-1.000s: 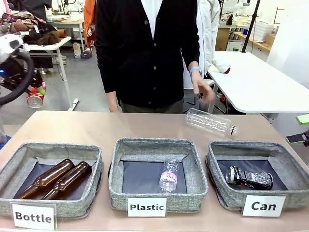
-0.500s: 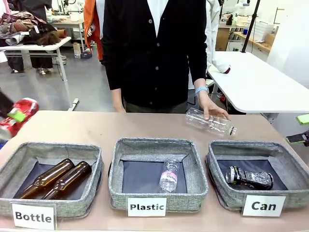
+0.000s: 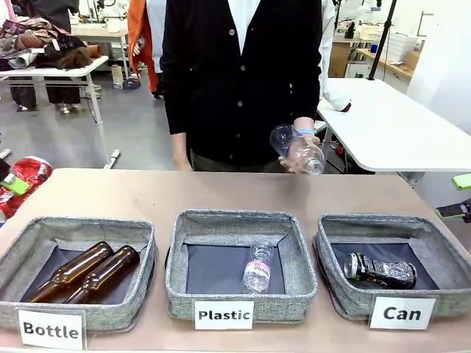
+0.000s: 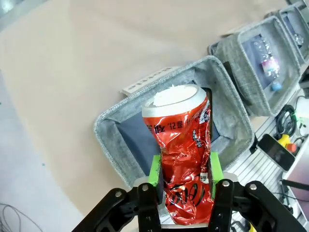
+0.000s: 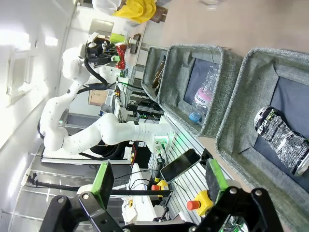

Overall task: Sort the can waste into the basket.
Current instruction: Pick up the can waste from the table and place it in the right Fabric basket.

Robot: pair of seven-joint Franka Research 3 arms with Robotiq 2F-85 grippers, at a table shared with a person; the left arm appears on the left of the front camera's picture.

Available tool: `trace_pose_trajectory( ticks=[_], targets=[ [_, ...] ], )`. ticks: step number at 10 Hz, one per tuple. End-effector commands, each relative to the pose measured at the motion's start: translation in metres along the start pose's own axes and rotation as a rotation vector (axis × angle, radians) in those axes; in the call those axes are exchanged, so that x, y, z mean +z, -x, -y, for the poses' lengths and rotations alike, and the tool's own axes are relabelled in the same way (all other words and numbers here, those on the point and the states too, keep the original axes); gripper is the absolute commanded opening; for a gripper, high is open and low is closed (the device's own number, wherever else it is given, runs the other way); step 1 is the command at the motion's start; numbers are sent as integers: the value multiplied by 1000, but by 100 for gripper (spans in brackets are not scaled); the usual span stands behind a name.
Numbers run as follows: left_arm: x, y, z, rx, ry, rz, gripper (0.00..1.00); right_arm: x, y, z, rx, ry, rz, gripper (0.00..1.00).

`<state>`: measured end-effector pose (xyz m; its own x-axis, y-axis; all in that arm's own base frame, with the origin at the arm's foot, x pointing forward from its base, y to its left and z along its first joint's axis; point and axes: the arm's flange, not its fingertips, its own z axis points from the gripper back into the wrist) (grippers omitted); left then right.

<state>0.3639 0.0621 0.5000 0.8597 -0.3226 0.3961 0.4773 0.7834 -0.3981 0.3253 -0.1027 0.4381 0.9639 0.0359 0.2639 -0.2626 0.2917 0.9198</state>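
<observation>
The left end effector [image 4: 184, 178] hangs at the table's left edge, its green pads [image 4: 154, 170] pressed against both sides of the red can [image 4: 183, 159]. The right end effector [image 5: 159, 181] holds its fingers wide apart, gripping nothing.

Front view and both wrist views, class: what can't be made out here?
- Red can, front view: cut by the left edge; left pincer shows in the left wrist view.
- Black can, right wrist view: print too small.
- Can basket, right wrist view: cut by the right edge.
</observation>
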Motion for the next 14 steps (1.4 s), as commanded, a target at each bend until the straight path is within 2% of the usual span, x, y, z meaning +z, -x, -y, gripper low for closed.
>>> trace_pose_trajectory(
  ticks=[1, 2, 3, 5, 7, 8, 9, 10, 12, 14],
  targets=[
    [4, 2, 1, 0, -2, 7, 44, 2, 0, -2, 12, -5, -4, 100],
    [-11, 1, -16, 45, 113, -17, 44, 2, 0, -2, 12, -5, -4, 100],
    [-17, -3, -1, -3, 177, 31, 44, 2, 0, -2, 12, -5, -4, 100],
    [-31, -31, 63, -135, 162, 56, 44, 2, 0, -2, 12, -5, -4, 100],
    [-52, -61, 111, -222, 97, 25, 44, 2, 0, -2, 12, -5, -4, 100],
    [-61, -71, 121, -266, 108, -4, 44, 2, 0, -2, 12, -5, -4, 100],
    [-54, -69, 117, -289, 126, -1, 44, 2, 0, -2, 12, -5, -4, 100],
    [-39, -52, 102, -287, 63, -35, 44, 2, 0, -2, 12, -5, -4, 100],
    [-2, 10, 70, -279, 82, 5, 44, 2, 0, -2, 12, -5, -4, 100],
    [16, 56, 39, -156, 71, 68, 44, 2, 0, -2, 12, -5, -4, 100]
  ],
)
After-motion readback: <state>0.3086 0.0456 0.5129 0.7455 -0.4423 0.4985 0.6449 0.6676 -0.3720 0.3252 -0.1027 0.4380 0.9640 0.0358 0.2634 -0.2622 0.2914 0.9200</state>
